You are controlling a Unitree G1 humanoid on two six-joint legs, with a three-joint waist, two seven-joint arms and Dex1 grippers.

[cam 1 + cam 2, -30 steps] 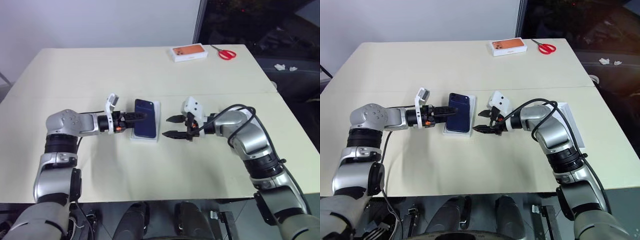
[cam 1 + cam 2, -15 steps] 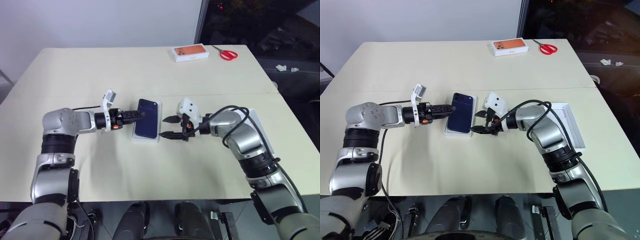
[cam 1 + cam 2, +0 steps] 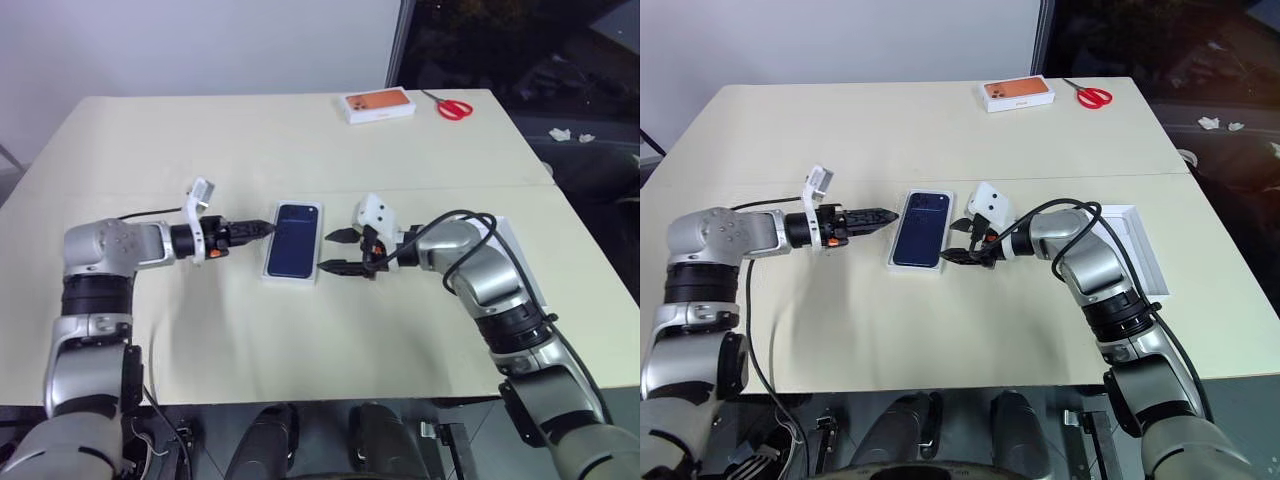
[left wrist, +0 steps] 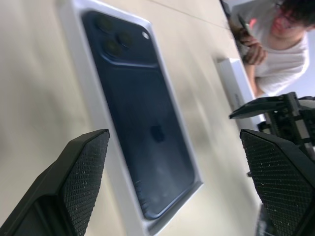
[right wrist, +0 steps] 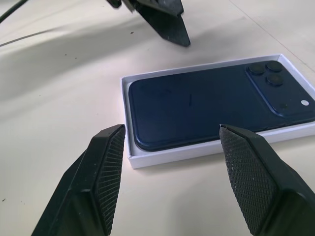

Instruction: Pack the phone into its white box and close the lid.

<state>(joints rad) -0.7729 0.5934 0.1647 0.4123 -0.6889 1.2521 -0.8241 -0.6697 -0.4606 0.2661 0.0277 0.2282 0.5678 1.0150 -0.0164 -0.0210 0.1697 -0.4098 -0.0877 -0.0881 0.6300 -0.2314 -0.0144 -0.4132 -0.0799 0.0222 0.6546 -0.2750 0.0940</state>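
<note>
We have the phone lying flat, camera side up, inside the white box near the middle of the table, so the packing step looks done. What remains is the lid, which lies open side up on the table beside our right arm, well apart from the box and not yet picked up. Our left gripper has its jaws spread wide and holds nothing; a second ago its fingertips were at the phone's left edge, and it has since drawn back to the left, its tips now at the box's left edge. Our right gripper hovers just beside the box's right edge with jaws parted and empty, much as it did earlier.
</note>
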